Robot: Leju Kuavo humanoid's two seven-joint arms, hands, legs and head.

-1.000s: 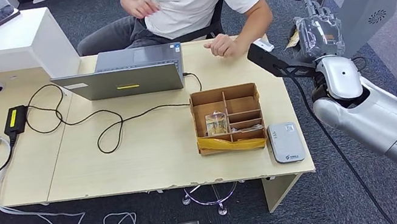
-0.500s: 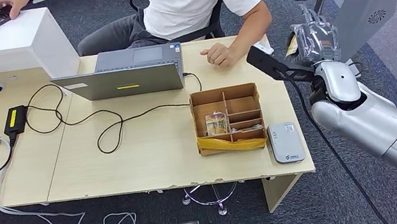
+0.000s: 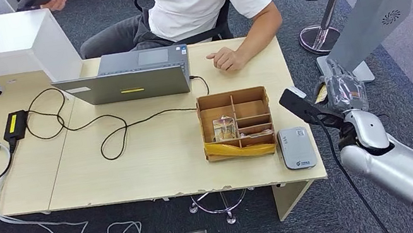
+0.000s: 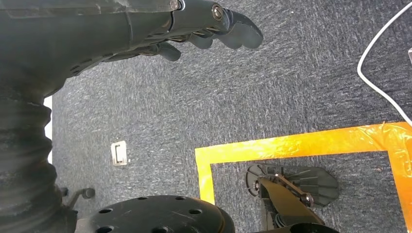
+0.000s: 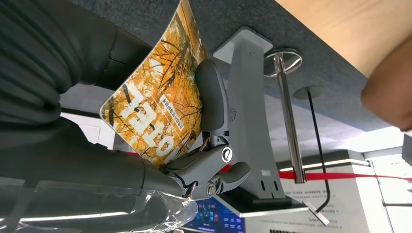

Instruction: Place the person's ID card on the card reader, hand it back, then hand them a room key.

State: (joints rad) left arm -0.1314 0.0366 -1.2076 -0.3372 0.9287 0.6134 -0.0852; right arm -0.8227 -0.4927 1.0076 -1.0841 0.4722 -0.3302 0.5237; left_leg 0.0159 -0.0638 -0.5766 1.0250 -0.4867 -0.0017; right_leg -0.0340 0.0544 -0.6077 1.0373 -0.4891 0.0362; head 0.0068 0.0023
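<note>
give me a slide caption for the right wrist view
Right hand grips an orange card, with a grey stand behind.

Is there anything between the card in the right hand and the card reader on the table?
Nothing visible does. The right hand holds the orange card just past the table's right edge, and the grey card reader lies near that edge with its top bare. The cardboard organizer stands beside the reader, not across the path.

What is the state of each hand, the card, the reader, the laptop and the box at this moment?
Right hand: grips the card.
Card: held, off the table, bent.
Left hand: holds nothing, hangs over the floor.
Card reader: bare, on the table.
Laptop: open.
Cardboard box: open-topped, items inside.
</note>
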